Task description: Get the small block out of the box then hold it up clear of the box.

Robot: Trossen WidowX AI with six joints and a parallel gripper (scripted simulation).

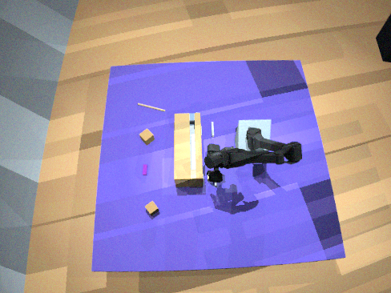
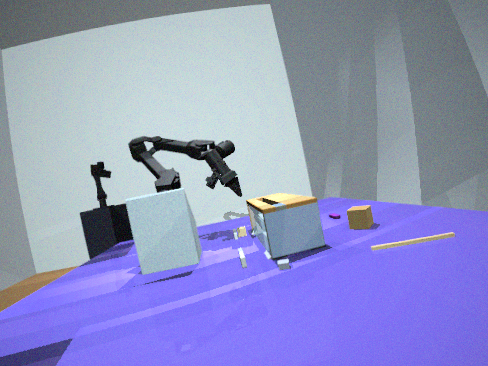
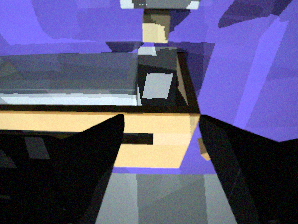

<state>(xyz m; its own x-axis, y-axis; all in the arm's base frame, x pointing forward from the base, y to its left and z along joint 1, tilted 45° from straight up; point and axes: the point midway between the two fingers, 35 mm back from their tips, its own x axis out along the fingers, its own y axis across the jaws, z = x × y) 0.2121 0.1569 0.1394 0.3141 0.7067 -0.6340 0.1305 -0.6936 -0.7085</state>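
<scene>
Purple mat [image 1: 240, 224]; unlabelled wooden box [image 1: 185, 160]; gripper [image 2: 235, 189] parted, empty, beside its end

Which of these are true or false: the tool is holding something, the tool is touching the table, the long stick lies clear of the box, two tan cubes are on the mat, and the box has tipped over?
1. The tool is holding something. False: its fingers stand apart with nothing between them.
2. The tool is touching the table. False: in the exterior view it hangs in the air beside the box.
3. The long stick lies clear of the box. True.
4. Two tan cubes lie on the mat. True.
5. The box has tipped over. False: it stands upright, tan top up.
</scene>
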